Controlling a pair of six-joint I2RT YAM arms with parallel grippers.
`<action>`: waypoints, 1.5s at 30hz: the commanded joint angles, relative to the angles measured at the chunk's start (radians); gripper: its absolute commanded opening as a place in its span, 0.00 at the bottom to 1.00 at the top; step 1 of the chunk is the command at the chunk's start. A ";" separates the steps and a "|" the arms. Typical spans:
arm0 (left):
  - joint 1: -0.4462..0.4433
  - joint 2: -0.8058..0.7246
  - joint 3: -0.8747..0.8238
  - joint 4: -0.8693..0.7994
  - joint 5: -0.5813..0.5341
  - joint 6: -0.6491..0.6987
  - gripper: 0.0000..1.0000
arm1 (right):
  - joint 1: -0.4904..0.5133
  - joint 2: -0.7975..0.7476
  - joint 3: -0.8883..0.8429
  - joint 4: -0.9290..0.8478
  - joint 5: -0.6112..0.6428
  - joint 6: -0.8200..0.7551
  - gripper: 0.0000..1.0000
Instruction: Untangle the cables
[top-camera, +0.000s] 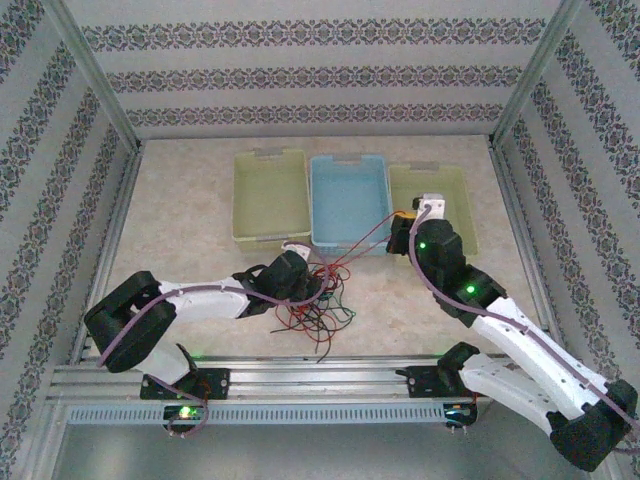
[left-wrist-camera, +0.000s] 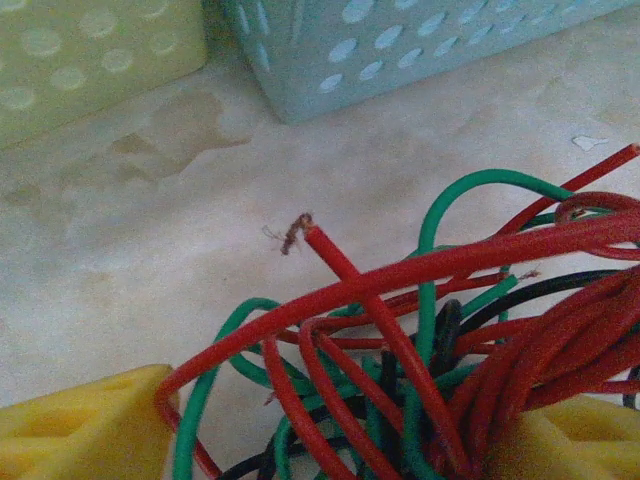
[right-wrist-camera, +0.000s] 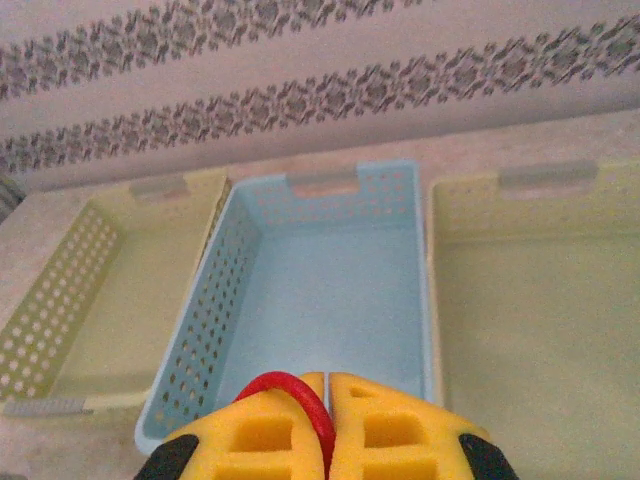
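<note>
Right gripper (right-wrist-camera: 328, 405) is clenched on one red cable (right-wrist-camera: 292, 386) over the near rim of the blue bin (right-wrist-camera: 330, 270). The cable runs back to the tangle (top-camera: 320, 298) on the table (top-camera: 200, 200). Left gripper (left-wrist-camera: 330, 445) straddles the tangle, jaws apart, gripping nothing. Risk: with the pile unanchored, pulling may drag it whole, cinch its loops, or let the cable slip free.

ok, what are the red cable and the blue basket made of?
The red cable looks like glossy plastic insulation over stranded copper; brownish frayed strands show at its cut end. The blue basket is probably moulded plastic, matte, judging by its perforated walls.
</note>
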 joint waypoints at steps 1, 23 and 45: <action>0.003 0.064 -0.013 -0.115 -0.033 0.024 0.66 | -0.036 -0.049 0.091 0.028 0.107 -0.039 0.00; 0.023 0.050 0.145 -0.102 -0.031 -0.014 0.85 | -0.591 0.168 0.503 -0.061 -0.243 -0.024 0.00; 0.024 -0.087 0.113 -0.112 -0.142 -0.090 0.99 | -0.702 0.416 0.543 0.082 -0.156 -0.075 0.00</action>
